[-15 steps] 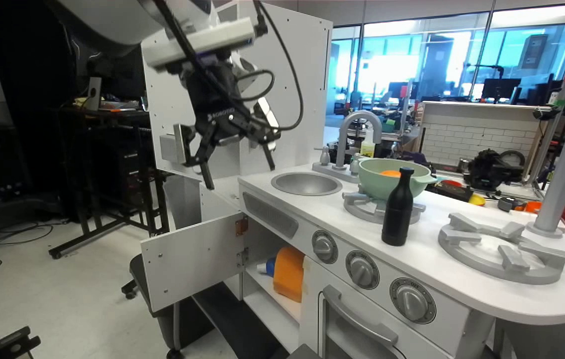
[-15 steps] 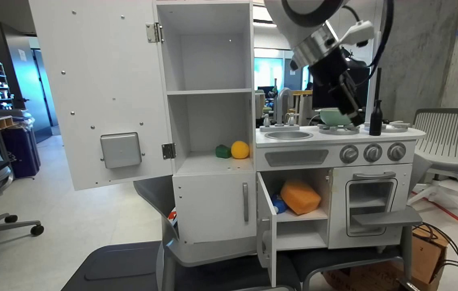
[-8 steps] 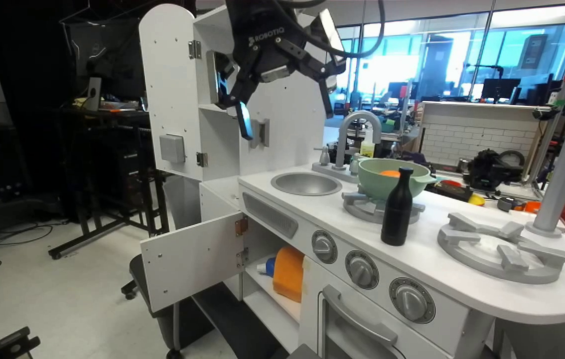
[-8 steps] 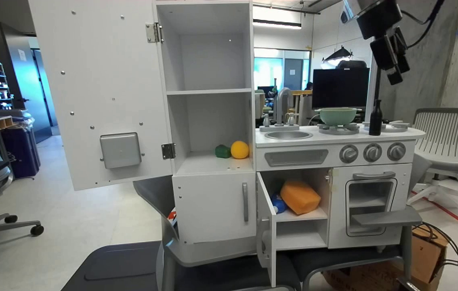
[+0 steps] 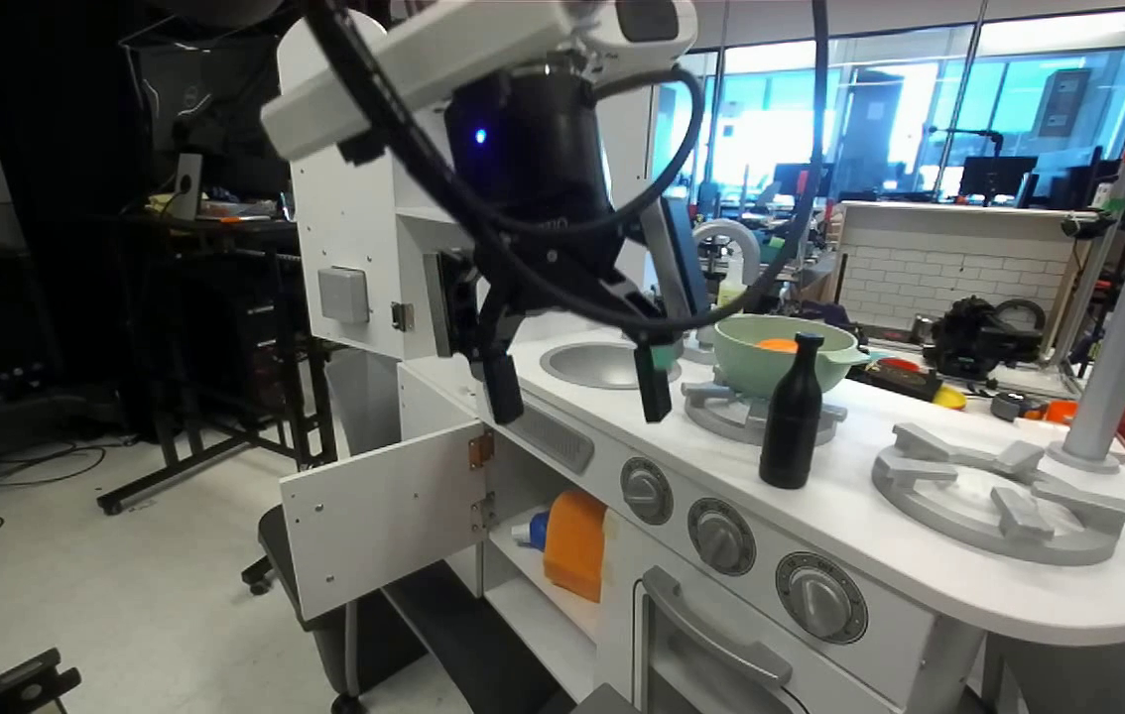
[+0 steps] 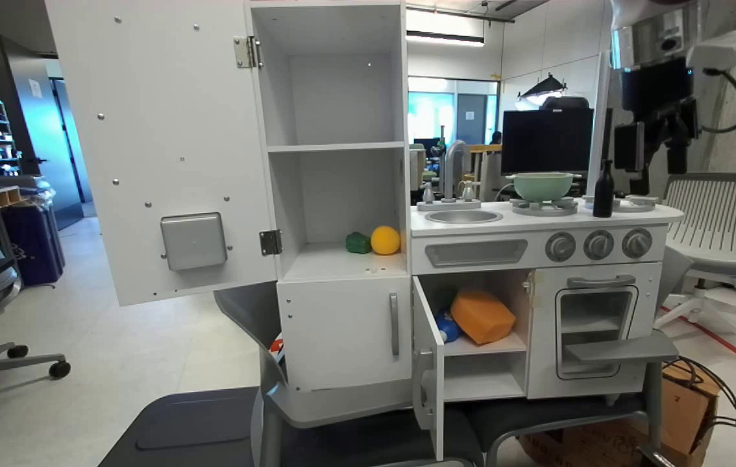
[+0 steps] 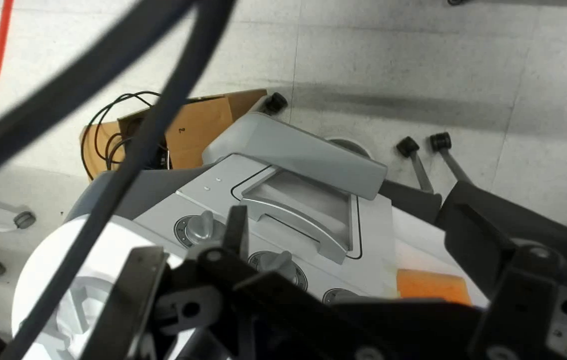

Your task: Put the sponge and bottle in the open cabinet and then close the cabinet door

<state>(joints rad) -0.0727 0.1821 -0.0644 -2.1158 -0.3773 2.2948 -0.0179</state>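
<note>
The black bottle (image 5: 791, 426) stands upright on the counter in both exterior views (image 6: 603, 191). The orange sponge (image 6: 481, 316) lies on the upper shelf inside the open cabinet (image 6: 481, 379); it shows partly in the wrist view (image 7: 431, 286). The white cabinet door (image 5: 389, 521) stands swung wide open in both exterior views (image 6: 431, 389). My gripper (image 5: 580, 402) points down, open and empty, apart from the bottle. In an exterior view, my gripper (image 6: 659, 174) appears to the right of the bottle. In the wrist view, the gripper (image 7: 353, 225) has its fingers wide apart.
A green bowl (image 5: 736, 362) with something orange inside sits on a burner beside the bottle. The faucet (image 5: 687, 268) rises behind the sink. A blue thing (image 6: 448, 326) lies beside the sponge. The oven handle (image 5: 716, 630) and knobs stick out in front. A gripper cable hangs in a loop.
The arm has swung away from the tall shelf side; in an exterior view, my gripper has moved right past the bottle. It rose, then came down, and now hangs more upright. The objects have not moved.
</note>
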